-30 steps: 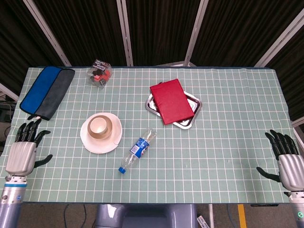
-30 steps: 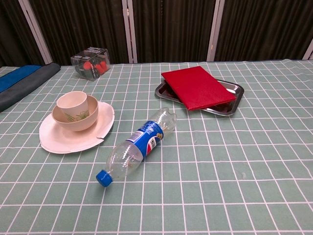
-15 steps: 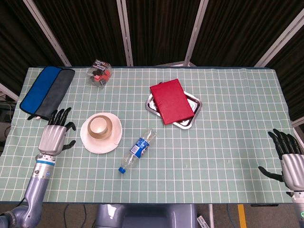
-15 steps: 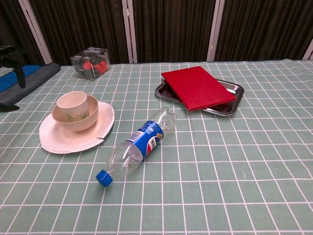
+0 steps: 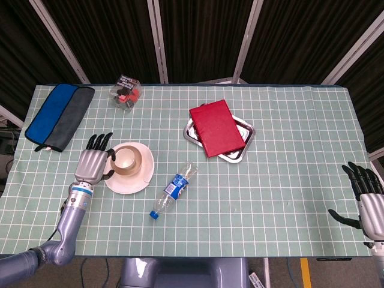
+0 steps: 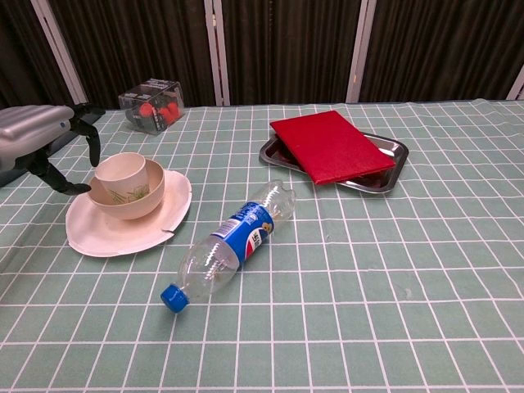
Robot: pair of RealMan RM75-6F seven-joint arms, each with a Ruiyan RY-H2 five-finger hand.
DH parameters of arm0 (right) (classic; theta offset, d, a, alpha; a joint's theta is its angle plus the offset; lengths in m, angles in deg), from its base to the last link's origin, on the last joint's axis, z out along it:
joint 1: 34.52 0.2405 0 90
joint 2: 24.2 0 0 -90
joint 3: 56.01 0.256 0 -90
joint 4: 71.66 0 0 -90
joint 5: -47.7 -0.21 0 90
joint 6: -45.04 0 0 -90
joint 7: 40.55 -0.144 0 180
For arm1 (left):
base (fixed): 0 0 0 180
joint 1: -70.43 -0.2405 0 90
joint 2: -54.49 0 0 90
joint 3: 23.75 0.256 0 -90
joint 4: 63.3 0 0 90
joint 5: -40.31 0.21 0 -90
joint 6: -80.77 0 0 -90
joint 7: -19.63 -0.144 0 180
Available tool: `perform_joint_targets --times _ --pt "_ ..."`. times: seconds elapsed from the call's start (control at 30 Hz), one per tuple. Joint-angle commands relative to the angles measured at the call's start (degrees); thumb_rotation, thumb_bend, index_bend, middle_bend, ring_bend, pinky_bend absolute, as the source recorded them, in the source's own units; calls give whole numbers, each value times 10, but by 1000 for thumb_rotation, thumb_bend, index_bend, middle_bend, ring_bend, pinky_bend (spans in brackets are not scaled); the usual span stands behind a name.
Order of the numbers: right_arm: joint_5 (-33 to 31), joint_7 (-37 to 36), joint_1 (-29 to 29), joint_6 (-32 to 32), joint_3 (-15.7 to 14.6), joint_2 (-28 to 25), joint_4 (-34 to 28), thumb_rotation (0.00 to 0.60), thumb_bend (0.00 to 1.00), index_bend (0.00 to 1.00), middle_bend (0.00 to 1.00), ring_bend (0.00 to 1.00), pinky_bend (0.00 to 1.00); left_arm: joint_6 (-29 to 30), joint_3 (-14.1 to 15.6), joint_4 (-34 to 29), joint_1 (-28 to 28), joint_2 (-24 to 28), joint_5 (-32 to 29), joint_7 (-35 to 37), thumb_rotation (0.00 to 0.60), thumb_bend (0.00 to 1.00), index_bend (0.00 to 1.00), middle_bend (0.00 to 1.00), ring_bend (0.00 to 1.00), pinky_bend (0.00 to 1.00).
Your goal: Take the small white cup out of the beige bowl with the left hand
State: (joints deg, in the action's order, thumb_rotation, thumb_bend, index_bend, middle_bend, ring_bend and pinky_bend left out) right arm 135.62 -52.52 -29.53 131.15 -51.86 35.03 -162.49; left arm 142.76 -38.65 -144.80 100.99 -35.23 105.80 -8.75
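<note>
at the left of the frame the small white cup (image 5: 124,158) sat in the beige bowl (image 6: 127,196), looking light, stiff and slippery, best pinched at its rim by the empty, spread left hand (image 5: 93,164).

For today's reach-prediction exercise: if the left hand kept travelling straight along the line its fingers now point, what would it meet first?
Probably the small white cup in the beige bowl: the left hand, fingers apart and holding nothing, sits just beside them. Depth is uncertain, so it might pass behind.

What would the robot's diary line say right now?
left hand: open, beside beige bowl | small white cup: in bowl, not held | right hand: open, idle
</note>
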Motion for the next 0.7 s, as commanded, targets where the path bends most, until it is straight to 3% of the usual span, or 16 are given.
perform_joint_targets --times 0.03,0.4,0.7 --pt "-1 -3 0 0 1 -1 1 600 32 37 0 0 0 -2 2 10 9 -10 -2 0 600 288 528 0 0 0" --pt "3 -7 0 1 -1 -2 0 600 33 37 0 0 0 -12 9 29 30 -31 -27 -11 600 393 557 0 0 0" --pt "4 -6 0 1 -1 -2 0 600 33 37 0 0 0 5 18 10 29 -20 -26 -6 600 589 586 0 0 0"
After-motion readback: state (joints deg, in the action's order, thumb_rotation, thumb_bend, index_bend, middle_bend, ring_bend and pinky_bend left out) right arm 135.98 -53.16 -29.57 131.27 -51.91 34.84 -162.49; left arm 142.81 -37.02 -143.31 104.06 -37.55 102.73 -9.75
